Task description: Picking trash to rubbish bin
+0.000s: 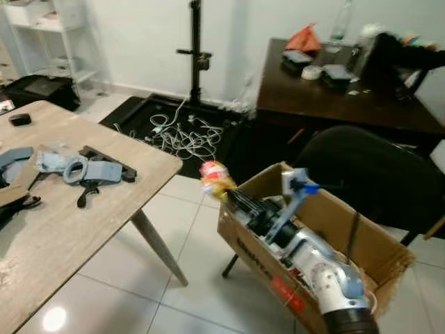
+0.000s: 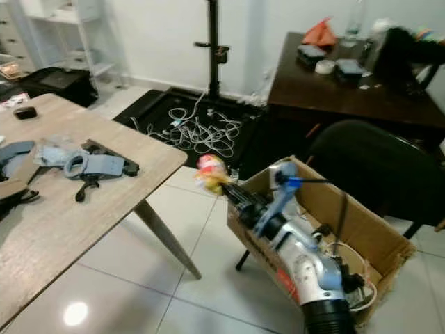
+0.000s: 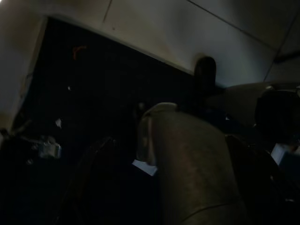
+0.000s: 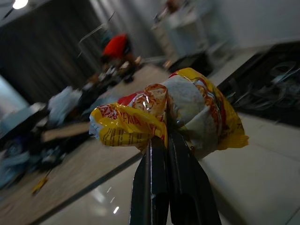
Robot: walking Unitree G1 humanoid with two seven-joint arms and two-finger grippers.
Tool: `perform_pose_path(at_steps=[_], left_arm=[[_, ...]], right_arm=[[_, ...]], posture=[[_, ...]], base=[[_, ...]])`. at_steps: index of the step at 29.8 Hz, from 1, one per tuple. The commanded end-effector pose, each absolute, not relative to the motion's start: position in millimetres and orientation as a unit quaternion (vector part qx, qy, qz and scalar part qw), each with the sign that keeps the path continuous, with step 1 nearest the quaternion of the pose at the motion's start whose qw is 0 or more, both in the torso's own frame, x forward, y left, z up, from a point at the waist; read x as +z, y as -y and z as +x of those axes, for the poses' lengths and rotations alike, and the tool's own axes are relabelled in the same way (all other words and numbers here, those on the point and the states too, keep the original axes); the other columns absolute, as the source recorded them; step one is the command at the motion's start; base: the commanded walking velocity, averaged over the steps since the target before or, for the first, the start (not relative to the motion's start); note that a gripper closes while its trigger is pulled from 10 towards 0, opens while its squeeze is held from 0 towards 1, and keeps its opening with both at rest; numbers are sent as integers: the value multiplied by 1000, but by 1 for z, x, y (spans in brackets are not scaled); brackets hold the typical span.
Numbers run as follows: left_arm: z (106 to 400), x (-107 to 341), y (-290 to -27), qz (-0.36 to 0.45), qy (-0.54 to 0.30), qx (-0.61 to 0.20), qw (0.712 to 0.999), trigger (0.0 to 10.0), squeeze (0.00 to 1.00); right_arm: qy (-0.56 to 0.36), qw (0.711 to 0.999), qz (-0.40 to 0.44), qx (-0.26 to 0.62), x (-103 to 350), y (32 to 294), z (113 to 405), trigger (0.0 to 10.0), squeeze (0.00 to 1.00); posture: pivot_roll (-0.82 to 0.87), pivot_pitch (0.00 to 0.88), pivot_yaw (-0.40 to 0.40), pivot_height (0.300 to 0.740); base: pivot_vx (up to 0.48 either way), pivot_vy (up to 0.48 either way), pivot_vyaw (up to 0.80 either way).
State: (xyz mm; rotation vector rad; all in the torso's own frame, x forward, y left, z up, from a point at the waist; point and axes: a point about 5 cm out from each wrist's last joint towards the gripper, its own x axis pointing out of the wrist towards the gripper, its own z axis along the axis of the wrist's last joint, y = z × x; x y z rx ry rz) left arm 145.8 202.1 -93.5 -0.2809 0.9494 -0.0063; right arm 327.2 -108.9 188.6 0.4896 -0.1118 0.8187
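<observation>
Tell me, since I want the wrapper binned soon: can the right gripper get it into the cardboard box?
Probably yes. The right gripper, shut on the crumpled wrapper, hovers just outside the open cardboard box, its top unobstructed.

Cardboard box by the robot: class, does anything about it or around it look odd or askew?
Yes. The cardboard box sits on the black chair instead of flat on the tiles. The right claw, pinching a crumpled yellow wrapper, holds it just outside the box's corner. A tangle of white cables sprawls across the floor.

R arm extended, wrapper (image 4: 166, 136) clamped
</observation>
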Motion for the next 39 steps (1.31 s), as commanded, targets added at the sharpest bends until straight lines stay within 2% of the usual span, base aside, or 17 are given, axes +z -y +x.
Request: perform_pose_path(at_steps=[1,10,15,25,27,31,34,39], left_arm=[[132,-99,-202,-133,-480,-2,867,10000,0],[132,-99,-200,-135,-479,-3,868,10000,0],[131,-100,-200,-136,-481,-3,866,10000,0],[129,-100,-200,-135,-483,-4,865,10000,0],[128,-100,-201,-134,-484,-4,865,10000,0],[127,-101,-201,-133,-485,-4,864,10000,0],[126,-101,-202,-132,-486,-5,864,10000,0],[124,-101,-202,-131,-489,-5,863,10000,0]], right_arm=[[40,891,236,386,179,106,326,10000,0],[31,919,220,325,170,119,337,10000,0],[16,950,190,247,159,142,347,10000,0],[-15,977,148,154,137,173,353,10000,0],[-26,985,118,126,130,182,356,10000,0],[-41,987,105,116,121,183,358,10000,0],[-49,987,83,127,117,174,360,10000,0],[-48,979,74,183,117,139,365,10000,0]], posture=[[-123,194,21,740],[-124,198,22,740],[-125,201,20,740],[-123,206,26,740],[-123,207,27,740],[-120,211,31,740],[-118,215,35,740],[-110,219,36,740]], base=[[0,0,-781],[0,0,-781],[0,0,-780],[0,0,-768],[0,0,0],[0,0,0],[0,0,0],[0,0,0]])
